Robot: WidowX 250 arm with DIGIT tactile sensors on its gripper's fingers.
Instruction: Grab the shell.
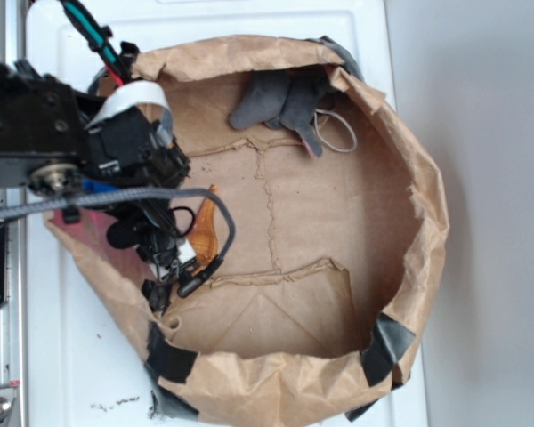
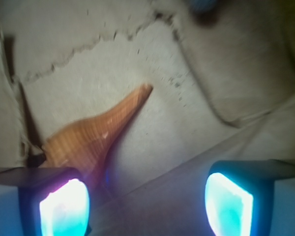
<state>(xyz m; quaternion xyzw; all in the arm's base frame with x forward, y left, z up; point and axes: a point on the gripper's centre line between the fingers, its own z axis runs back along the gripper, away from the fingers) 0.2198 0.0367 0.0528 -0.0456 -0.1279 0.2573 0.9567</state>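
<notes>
Shell [image 2: 96,135] on paper floor, beside parted gripper [image 2: 146,204] fingers' left pad [image 2: 64,209].

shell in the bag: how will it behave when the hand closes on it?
The shell looks rigid and tapers to a point, so it probably won't flex but may squirt out toward its narrow tip. Its cone shape suggests it will pivot or roll in an arc if nudged. The open hand sits off-centre over its wide end.
</notes>
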